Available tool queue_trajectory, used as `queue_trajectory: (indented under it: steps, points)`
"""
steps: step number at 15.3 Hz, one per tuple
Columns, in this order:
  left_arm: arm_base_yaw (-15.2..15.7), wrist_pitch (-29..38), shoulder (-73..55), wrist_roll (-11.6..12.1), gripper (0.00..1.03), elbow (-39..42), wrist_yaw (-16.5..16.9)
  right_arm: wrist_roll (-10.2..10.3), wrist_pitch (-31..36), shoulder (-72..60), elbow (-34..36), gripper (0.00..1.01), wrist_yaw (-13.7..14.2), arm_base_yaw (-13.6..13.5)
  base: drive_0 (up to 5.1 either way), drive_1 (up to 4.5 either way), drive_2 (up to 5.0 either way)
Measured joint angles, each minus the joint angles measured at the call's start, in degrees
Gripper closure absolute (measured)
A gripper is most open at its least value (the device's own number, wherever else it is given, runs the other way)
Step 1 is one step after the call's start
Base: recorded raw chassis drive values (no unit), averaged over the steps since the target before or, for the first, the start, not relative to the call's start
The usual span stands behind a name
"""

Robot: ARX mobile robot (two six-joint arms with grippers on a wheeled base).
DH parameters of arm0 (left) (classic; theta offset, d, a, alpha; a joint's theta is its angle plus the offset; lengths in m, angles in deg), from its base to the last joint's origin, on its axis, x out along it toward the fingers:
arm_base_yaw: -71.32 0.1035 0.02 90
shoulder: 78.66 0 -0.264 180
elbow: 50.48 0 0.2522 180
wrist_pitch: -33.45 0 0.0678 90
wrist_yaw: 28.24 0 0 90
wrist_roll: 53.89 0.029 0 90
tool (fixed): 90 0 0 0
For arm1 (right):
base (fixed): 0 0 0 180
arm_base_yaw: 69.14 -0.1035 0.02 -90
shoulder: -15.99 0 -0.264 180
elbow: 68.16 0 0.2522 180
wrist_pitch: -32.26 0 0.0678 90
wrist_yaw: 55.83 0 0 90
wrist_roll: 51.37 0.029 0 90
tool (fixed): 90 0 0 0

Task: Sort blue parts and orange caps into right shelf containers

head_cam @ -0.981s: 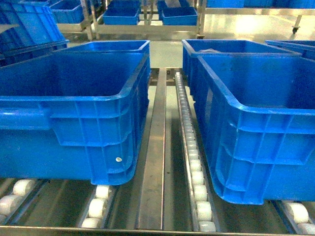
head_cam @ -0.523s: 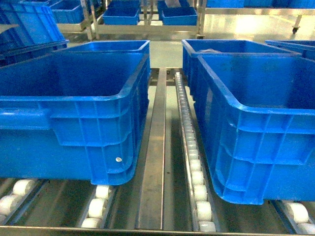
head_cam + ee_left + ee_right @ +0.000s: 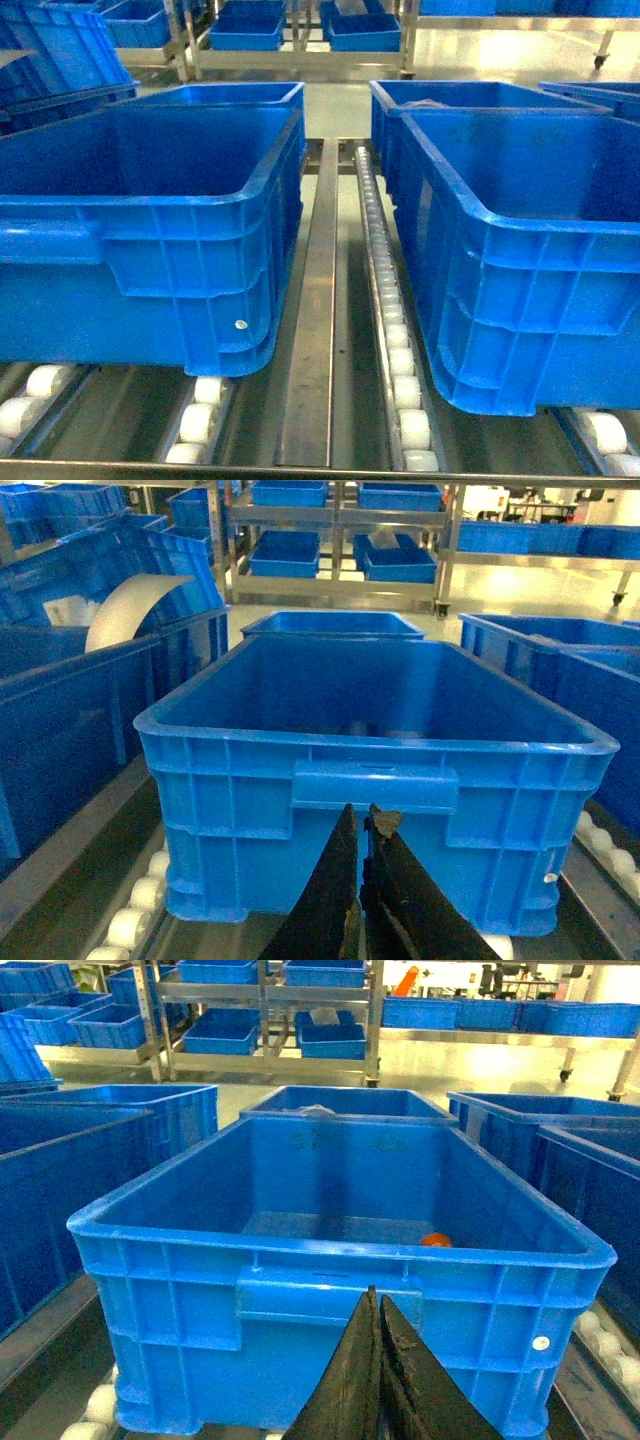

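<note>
Nearest in the head view lies the front rail of the shelf (image 3: 310,300), a steel rack whose flat middle rail runs away between tracks of white rollers (image 3: 385,300). Two big blue containers stand on it: the left container (image 3: 150,230) and the right container (image 3: 520,250), well apart, the rail between them.

The left claw (image 3: 362,825) hangs just before the left container's handle ledge, its black fingers pressed together with nothing between them. The right claw (image 3: 375,1305) sits likewise before the right container, fingers together and empty. An orange cap (image 3: 435,1240) lies on that crate's floor, near its right wall.

Behind each crate stands another blue crate (image 3: 440,95). Farther off, across a shiny pale floor (image 3: 500,50), steel racks (image 3: 300,45) carry smaller blue bins (image 3: 245,30).
</note>
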State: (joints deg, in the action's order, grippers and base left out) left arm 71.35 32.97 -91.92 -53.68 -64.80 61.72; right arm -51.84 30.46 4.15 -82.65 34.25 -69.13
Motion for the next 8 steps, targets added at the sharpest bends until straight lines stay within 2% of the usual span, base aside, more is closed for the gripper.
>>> queue_trajectory:
  steps: [2, 4, 5, 8]
  points:
    - [0.00, -2.05, 2.08, -0.02, 1.01, 0.00, 0.00, 0.00, -1.90, 1.81, 0.00, 1.00, 0.00, 0.00, 0.0, 0.00, 0.0]
    - [0.00, -5.70, 4.83, -0.02, 1.01, -0.09, -0.11, 0.02, -12.33, 11.13, 0.00, 1.00, -0.11, 0.00, 0.0, 0.00, 0.0]
    - [0.00, -14.03, 11.56, 0.00, 1.01, -0.04, 0.04, 0.02, -11.80, 11.56, -0.15, 1.00, 0.02, 0.00, 0.0, 0.00, 0.0]
    - [0.00, -13.62, 12.74, -0.02, 1.01, -0.02, 0.04, 0.02, -12.22, 11.56, -0.02, 1.00, -0.11, 0.00, 0.0, 0.00, 0.0]
